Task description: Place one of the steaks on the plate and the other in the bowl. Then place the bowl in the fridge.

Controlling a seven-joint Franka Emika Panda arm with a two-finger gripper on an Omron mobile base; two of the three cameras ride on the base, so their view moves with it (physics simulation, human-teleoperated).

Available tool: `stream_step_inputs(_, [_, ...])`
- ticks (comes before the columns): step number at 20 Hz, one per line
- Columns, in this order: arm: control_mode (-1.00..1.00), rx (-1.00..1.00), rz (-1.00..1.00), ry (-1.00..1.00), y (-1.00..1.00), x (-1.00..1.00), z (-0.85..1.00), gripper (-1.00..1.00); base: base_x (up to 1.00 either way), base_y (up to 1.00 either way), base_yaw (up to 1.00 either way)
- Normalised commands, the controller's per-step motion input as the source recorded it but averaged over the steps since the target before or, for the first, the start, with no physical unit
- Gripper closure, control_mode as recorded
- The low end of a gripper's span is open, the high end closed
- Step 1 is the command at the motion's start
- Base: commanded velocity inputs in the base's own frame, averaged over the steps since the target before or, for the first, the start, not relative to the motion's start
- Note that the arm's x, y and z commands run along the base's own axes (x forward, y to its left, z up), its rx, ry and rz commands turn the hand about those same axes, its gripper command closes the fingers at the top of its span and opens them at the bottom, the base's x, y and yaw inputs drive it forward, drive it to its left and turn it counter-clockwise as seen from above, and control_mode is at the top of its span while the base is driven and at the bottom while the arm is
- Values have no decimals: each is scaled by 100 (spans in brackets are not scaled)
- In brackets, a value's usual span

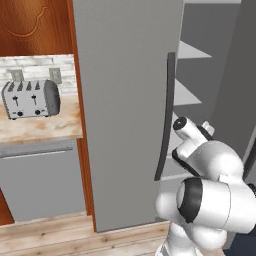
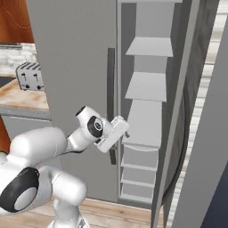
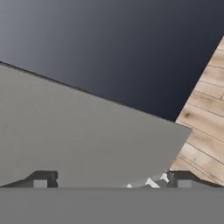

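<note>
Grey fridge (image 2: 75,67), right door ajar; wide-spread pincer (image 3: 112,180) empty.

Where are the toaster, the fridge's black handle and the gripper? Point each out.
toaster (image 1: 31,98): left base view, front face with the slots above.
fridge handle (image 1: 165,120): left base view, middle of the black bar.
gripper (image 3: 112,183): hand view, midway between the open fingertips.

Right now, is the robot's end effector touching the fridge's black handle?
Cannot tell. In the right base view the end effector overlaps the handle, but no view shows contact or gap.
</note>
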Motion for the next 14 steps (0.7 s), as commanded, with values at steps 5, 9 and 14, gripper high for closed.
stream_step_inputs(5, [-100, 54, -50, -31, 32, 13, 0, -100, 0, 0, 0])
stream_step_inputs(9, [-100, 60, -55, -49, 29, 0, 0, -100, 0, 0, 0])
stream_step_inputs(14, [-100, 36, -51, -66, 35, 0, 0, -100, 0, 0, 0])
